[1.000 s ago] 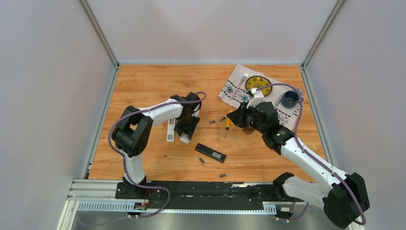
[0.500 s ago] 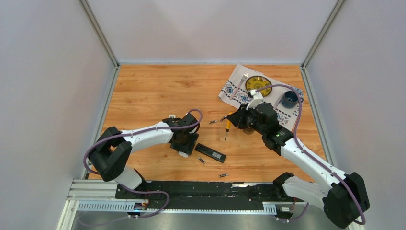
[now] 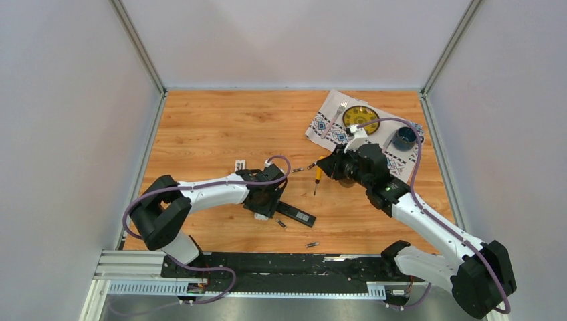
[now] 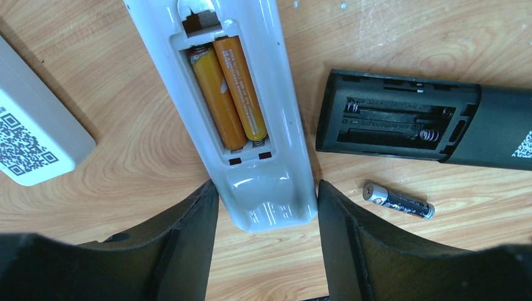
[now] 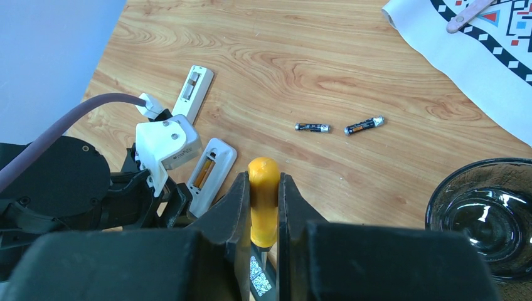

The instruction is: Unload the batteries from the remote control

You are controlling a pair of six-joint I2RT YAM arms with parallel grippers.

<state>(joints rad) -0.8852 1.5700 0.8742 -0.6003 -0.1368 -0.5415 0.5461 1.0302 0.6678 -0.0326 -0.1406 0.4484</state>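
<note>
A white remote [image 4: 263,188] lies back-up on the wood with its compartment open and two golden-orange batteries [image 4: 229,91] in it. My left gripper [image 4: 265,185] has closed on the remote's near end, one finger against each side. It is beside the black remote [image 3: 295,214], whose open compartment [image 4: 395,119] holds no batteries. A dark battery [image 4: 398,200] lies by it. Other loose batteries lie apart [image 3: 311,245] [image 5: 312,127] [image 5: 364,125]. My right gripper [image 5: 264,177] is shut on the yellow-handled screwdriver [image 5: 263,194], held above the table.
A second white remote with a QR code [image 4: 31,144] lies left of the white remote. A glass bowl [image 5: 483,219] sits under my right arm. A patterned cloth [image 3: 331,110] at the back right bears a yellow plate [image 3: 361,118], a fork and a blue cup [image 3: 404,138].
My left arm has swung toward the near side and brought the white remote up beside the black remote, leaving the second white remote behind. The right arm has not moved.
</note>
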